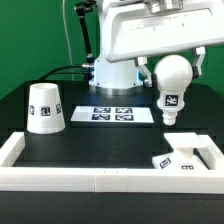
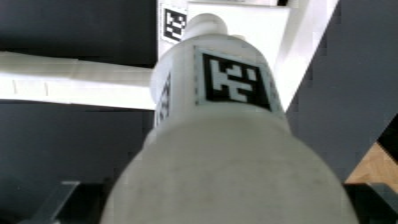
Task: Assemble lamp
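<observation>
The gripper [image 1: 172,62], in the upper right of the exterior view, is clamped on the bulb [image 1: 172,78], its jaws standing on either side of the round head. The bulb hangs upright with its head up and its short stem pointing down, a square tag on the stem facing the camera. It is clear of the table [image 1: 100,145] and touches nothing else. The middle of the wrist view is filled by the bulb [image 2: 222,120], seen along its length from head to stem with the tag on the stem, and the jaws are too dark and too cut off there to make out. The arm [image 1: 150,30] fills the top of the exterior view above the gripper. Below and a little toward the exterior view's left of the bulb, the marker board [image 1: 112,113] lies flat on the table. The base [image 1: 190,150] lies in the lower right, in the corner of the white rail [image 1: 60,178], below the bulb and well apart from it. The shade [image 1: 45,108] stands at the left, wide end down, well apart from the other parts.
</observation>
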`<state>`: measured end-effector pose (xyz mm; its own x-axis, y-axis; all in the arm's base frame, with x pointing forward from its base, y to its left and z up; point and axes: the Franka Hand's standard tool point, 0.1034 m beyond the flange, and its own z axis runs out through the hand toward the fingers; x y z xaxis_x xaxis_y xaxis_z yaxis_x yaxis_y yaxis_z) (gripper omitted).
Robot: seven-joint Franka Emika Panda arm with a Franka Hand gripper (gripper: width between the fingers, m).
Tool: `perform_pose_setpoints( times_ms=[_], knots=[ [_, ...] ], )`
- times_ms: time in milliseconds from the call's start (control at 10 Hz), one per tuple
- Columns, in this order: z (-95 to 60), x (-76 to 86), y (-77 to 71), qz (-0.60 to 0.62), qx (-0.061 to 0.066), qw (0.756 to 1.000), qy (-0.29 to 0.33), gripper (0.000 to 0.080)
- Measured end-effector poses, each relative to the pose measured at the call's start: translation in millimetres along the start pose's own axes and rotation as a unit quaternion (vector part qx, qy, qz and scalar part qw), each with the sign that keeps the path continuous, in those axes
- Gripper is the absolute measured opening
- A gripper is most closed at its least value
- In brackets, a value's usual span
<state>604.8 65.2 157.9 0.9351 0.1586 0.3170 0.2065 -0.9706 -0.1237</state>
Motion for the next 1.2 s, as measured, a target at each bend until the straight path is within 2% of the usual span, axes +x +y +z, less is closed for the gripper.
perform_pose_setpoints(
  times_ms=[200, 300, 400, 600, 700, 800, 1200],
  knots=[
    [0.4, 0.5, 0.8, -0.001, -0.004, 1.0, 0.007, 0.058],
    [3.9, 3.4, -2.4, 0.002, -0.005, 1.0, 0.013, 0.058],
    [6.7, 7.2, -7.2, 0.009, -0.001, 1.0, 0.01, 0.058],
    [11.0, 15.1, -10.2, 0.006, -0.006, 0.999, 0.031, 0.058],
    [14.5, 13.5, -11.1, 0.006, -0.005, 1.0, 0.028, 0.058],
    [16.1, 15.1, -7.5, 0.005, -0.014, 0.999, 0.045, 0.058],
    [17.1, 14.8, -10.6, 0.009, -0.021, 0.998, 0.059, 0.058]
  ],
)
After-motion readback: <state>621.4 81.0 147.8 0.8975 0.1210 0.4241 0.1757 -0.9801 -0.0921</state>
